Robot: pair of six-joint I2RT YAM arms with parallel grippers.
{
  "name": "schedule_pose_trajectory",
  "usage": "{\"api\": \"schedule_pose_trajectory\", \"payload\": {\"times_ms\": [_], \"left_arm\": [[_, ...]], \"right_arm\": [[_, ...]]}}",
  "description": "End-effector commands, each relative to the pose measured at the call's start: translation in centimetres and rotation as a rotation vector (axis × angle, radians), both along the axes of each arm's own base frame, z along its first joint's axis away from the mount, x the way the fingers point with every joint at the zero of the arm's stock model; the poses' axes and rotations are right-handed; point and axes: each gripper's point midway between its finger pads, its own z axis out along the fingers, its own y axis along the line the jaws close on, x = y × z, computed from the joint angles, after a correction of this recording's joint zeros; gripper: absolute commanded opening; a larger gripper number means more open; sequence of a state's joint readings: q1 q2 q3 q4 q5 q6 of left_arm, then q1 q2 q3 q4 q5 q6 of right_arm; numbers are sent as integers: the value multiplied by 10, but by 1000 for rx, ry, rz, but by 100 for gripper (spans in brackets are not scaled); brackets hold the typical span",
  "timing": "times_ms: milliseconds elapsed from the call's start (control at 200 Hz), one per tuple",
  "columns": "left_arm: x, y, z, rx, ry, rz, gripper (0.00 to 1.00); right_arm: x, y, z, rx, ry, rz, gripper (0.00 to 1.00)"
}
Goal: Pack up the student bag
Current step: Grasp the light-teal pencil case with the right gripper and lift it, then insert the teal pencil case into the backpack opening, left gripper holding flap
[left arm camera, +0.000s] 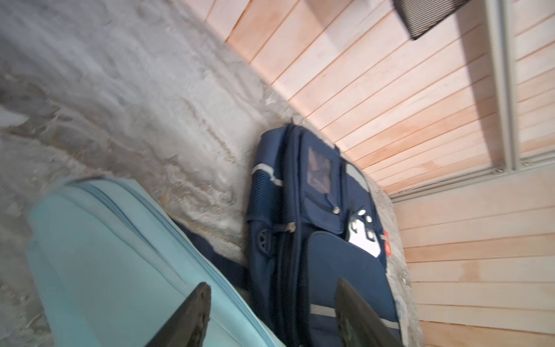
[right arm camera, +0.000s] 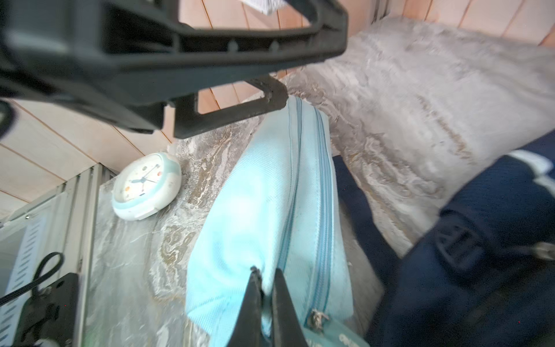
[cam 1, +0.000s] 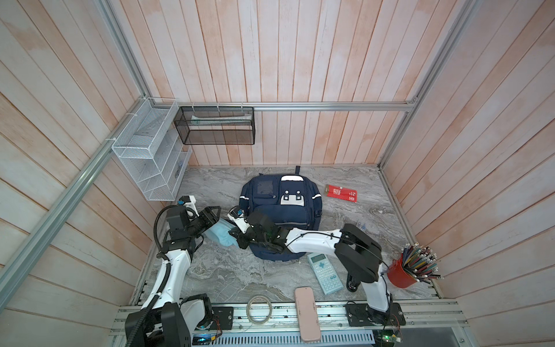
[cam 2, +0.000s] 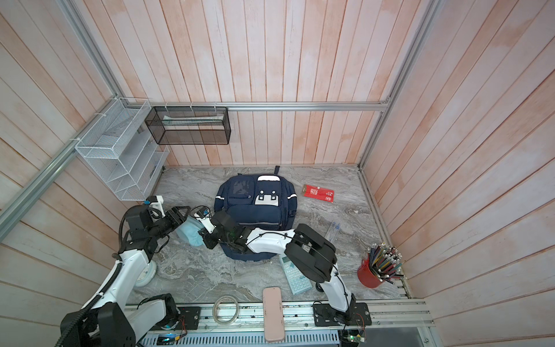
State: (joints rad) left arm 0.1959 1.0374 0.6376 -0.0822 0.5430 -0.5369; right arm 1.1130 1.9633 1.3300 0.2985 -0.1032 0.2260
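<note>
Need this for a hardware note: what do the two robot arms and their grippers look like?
Both arms match: white link shells, seen on the left arm and right arm, joined by bulky black joint housings, with black cables running alongside. The left gripper and right gripper have black tapering fingers; the left one's are open-framed.

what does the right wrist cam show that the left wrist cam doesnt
Only the right wrist view: a small white clock on the table, and the right gripper shut on a pinch of the pouch. Only the left wrist view: the front of the backpack, and a corner of the black mesh basket on the wall. Both: the light-blue pouch, part of the navy backpack and the marble table.
</note>
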Motion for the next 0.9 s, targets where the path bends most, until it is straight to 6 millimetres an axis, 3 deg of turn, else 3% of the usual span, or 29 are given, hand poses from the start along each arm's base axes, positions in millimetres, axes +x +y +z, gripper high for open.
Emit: {"api": "schedule_pose_trajectory", "payload": {"times_ms": [0, 95, 255, 405, 520, 610, 705, 795, 895], "left_arm": [[-8, -33, 38, 54, -70, -122, 68], [-15, -79, 57, 92, -118, -282, 68], [-31, -145, 67, 167, -233, -515, 68], [-42, -199, 38, 251, -190, -742, 66], [-48, -237, 4, 418, -168, -844, 64], [-55, -262, -26, 581, -167, -916, 65], [-60, -279, -56, 713, -140, -988, 65], [-48, -279, -78, 857, -86, -948, 65], [-31, -278, -84, 914, -73, -884, 65]], "right_arm": [[11, -43, 26, -9, -38, -157, 0], [18, -94, 30, -71, -44, -290, 0], [21, -188, 44, -102, -81, -463, 0], [36, -290, 50, -78, -31, -639, 0], [35, -347, 68, 8, -37, -723, 0], [35, -378, 77, 46, -43, -780, 0], [35, -397, 81, 72, -43, -820, 0], [34, -397, 84, 100, -28, -804, 0], [34, -392, 82, 106, -15, -777, 0]]}}
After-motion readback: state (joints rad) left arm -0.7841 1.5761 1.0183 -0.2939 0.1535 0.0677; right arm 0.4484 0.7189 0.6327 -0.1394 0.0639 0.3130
